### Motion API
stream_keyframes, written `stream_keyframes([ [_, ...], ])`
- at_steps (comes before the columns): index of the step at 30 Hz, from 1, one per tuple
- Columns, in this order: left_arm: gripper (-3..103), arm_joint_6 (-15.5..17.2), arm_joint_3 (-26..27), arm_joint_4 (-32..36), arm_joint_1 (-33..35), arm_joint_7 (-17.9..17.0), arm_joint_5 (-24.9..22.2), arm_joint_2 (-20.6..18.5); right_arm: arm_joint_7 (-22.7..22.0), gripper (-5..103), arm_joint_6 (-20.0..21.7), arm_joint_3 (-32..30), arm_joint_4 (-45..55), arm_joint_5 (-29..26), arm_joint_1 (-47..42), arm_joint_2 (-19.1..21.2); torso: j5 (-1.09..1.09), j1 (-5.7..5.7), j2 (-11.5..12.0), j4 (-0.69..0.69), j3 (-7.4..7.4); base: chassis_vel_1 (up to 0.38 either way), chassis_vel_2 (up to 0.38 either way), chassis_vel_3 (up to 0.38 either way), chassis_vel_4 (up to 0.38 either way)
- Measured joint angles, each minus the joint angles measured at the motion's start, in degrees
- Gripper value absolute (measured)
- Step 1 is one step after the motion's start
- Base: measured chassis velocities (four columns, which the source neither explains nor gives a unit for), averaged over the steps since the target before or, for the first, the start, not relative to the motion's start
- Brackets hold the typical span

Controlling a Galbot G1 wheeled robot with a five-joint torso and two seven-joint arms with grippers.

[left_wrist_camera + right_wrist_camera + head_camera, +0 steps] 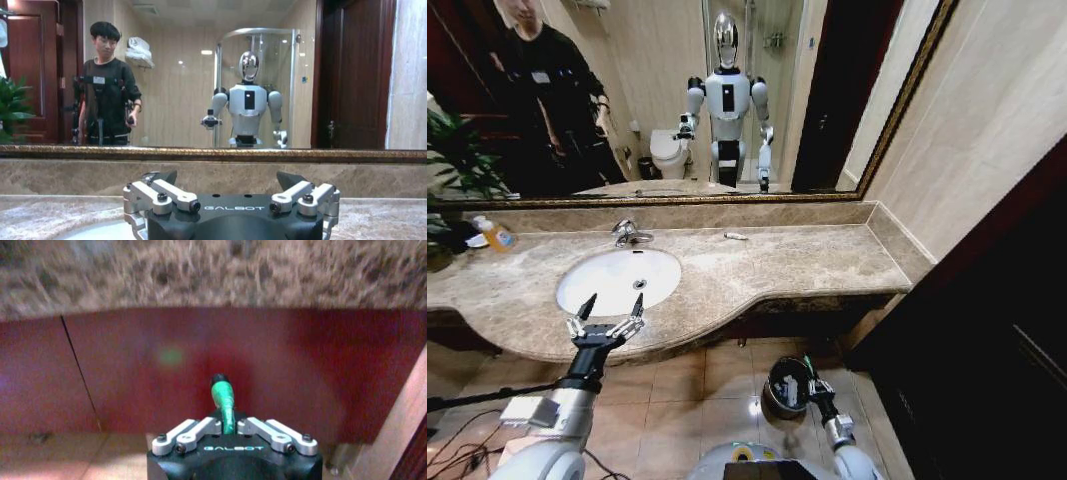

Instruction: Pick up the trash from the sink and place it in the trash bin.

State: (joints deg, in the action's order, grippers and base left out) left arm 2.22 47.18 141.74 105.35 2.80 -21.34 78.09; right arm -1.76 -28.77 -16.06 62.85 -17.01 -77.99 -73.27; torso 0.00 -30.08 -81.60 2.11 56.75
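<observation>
Right claw [227, 426]: pressed together on a green mini tube [223, 399], low beside the robot's base and below the counter's front edge, just at the trash bin [787, 385].
Left claw [608, 315]: spread wide and empty, hovering at the counter's front edge over the near rim of the sink [577, 275].
Risk, drop: the tube is pinched by one end and sticks well out of the fingers; I judge it could swing and fall on the floor if released off the bin's mouth.
Risk, bin: a nudge from the right claw could tip the small bin.
Sink contents: the basin looks bare apart from its drain; I cannot make out any litter in it.
Bin contents: dark inside, with some white litter.
Counter: a small white piece [736, 236] lies near the back edge by the mirror; a clear bottle of orange liquid [496, 235] stands toward the back left corner.
</observation>
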Motion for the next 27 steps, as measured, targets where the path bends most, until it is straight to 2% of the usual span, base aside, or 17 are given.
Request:
stream_keyframes([
  [5,100,0.00,0.00,0.00,0.00,0.00,0.00,0.00,1.05,8,0.25,0.13,-6.62,0.35,3.05,-1.13,0.00,0.00,0.00,0.00,0.00,0.000,0.000,0.000,0.000],
  [15,100,0.00,0.00,0.00,0.00,0.00,0.00,0.00,1.34,7,0.89,0.05,-8.28,0.29,3.67,-1.79,0.00,0.00,0.00,0.00,0.00,0.000,0.000,0.000,0.000],
  [16,100,0.00,0.00,0.00,0.00,0.00,0.00,0.00,1.34,12,0.89,0.03,-8.28,0.29,3.59,-1.91,0.00,0.00,0.00,0.00,0.00,0.000,0.000,0.000,0.000],
  [17,100,0.00,0.00,0.00,0.00,0.00,0.00,0.00,1.34,12,0.89,0.03,-8.28,0.29,3.59,-1.91,0.00,0.00,0.00,0.00,0.00,0.000,0.000,0.000,0.000],
  [19,100,0.00,0.00,0.00,0.00,0.00,0.00,0.00,1.22,22,0.77,-0.07,-8.22,0.28,3.32,-2.04,0.00,0.00,0.00,0.00,0.00,0.000,0.000,0.000,0.000],
  [21,100,0.00,0.00,0.00,0.00,0.00,0.00,0.00,1.19,22,0.73,-0.08,-8.20,0.27,3.29,-2.04,0.00,0.00,0.00,0.00,0.00,0.000,0.000,0.000,0.000],
  [22,100,0.00,0.00,0.00,0.00,0.00,0.00,0.00,1.00,33,0.45,-0.09,-8.11,0.27,3.16,-2.01,0.00,0.00,0.00,0.00,0.00,0.000,0.000,0.000,0.000],
  [23,100,0.00,0.00,0.00,0.00,0.00,0.00,0.00,0.93,39,0.38,-0.12,-7.99,0.28,3.10,-1.98,0.00,0.00,0.00,0.00,0.00,0.000,0.000,0.000,0.000],
  [25,100,0.00,0.00,0.00,0.00,0.00,0.00,0.00,0.86,39,0.34,-0.15,-7.77,0.27,3.01,-1.90,0.00,0.00,0.00,0.00,0.00,0.000,0.000,0.000,0.000],
  [26,100,0.00,0.00,0.00,0.00,0.00,0.00,0.00,0.76,50,0.32,-0.16,-7.43,0.27,2.86,-1.77,0.00,0.00,0.00,0.00,0.00,0.000,0.000,0.000,0.000],
  [27,100,0.00,0.00,0.00,0.00,0.00,0.00,0.00,0.76,50,0.32,-0.16,-7.43,0.27,2.86,-1.77,0.00,0.00,0.00,0.00,0.00,0.000,0.000,0.000,0.000],
])
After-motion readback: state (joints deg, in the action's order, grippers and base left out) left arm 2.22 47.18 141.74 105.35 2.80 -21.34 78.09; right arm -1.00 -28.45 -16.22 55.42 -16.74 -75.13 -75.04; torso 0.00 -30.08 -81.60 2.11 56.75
